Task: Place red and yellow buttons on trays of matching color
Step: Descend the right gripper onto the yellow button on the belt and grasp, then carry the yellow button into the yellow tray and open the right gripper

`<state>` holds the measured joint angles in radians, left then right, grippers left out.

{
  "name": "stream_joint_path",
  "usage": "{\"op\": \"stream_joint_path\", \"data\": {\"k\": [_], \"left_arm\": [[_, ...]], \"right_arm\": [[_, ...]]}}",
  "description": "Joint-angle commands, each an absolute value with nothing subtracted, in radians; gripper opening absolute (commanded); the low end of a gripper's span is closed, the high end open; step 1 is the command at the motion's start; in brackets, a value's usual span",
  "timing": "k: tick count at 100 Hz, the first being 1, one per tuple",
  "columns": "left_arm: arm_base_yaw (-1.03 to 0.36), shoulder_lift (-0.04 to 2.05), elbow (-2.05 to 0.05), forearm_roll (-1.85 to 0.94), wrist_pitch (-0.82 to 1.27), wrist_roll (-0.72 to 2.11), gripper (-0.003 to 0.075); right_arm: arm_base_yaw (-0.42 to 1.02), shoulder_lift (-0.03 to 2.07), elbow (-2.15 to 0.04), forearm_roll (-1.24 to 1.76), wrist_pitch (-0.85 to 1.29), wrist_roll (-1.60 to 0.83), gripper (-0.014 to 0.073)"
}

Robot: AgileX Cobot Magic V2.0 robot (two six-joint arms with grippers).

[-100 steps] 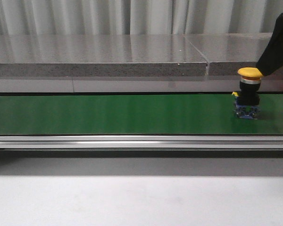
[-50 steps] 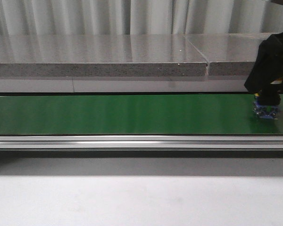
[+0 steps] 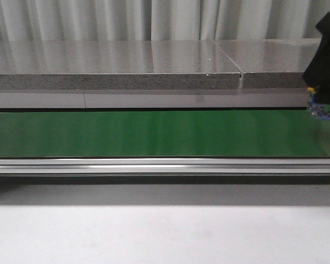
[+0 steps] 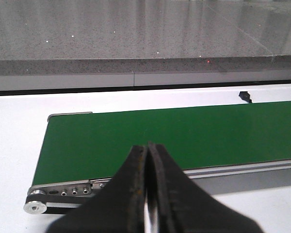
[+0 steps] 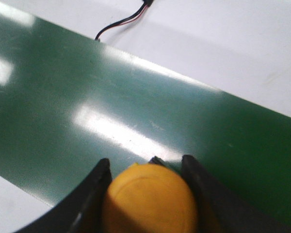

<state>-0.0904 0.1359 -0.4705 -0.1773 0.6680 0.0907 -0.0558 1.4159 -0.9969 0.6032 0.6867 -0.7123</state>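
The yellow button [image 5: 149,199] is clamped between the right gripper [image 5: 148,194] fingers, cap toward the wrist, above the green conveyor belt [image 5: 136,121]; the left gripper [image 4: 147,194] is closed, empty.

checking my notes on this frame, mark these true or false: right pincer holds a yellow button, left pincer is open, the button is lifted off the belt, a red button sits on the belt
1. The right pincer holds a yellow button. True.
2. The left pincer is open. False: its fingers are pressed together, holding nothing.
3. The button is lifted off the belt. True: in the front view its blue base hangs above the belt at the right edge.
4. A red button sits on the belt. False: no red button shows on it in any view.
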Motion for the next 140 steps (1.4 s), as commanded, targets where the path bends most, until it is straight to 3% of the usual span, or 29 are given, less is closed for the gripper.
{"op": "stream_joint_path", "data": {"k": [1,32,50,64,88,140], "left_arm": [[-0.096,0.149,-0.494,-0.194,0.595,0.086,-0.0019],[-0.096,0.149,-0.494,-0.194,0.595,0.086,-0.0019],[-0.096,0.149,-0.494,-0.194,0.595,0.086,-0.0019],[-0.096,0.149,-0.494,-0.194,0.595,0.086,-0.0019],[-0.096,0.149,-0.494,-0.194,0.595,0.086,-0.0019],[-0.096,0.149,-0.494,-0.194,0.595,0.086,-0.0019]], "right_arm": [[-0.107,1.320,-1.022,0.604,0.665,-0.644,-0.0005],[-0.495,1.150,-1.022,0.567,0.646,-0.455,-0.0005],[-0.752,1.159,-1.009,0.567,0.571,-0.369,-0.0005],[-0.871,1.183,-0.976,0.567,0.448,-0.306,-0.0005],[-0.958,1.255,-0.908,0.561,0.418,-0.306,-0.0005],[-0.938,1.417,-0.743,0.554,0.299,-0.308,-0.0005]]}}
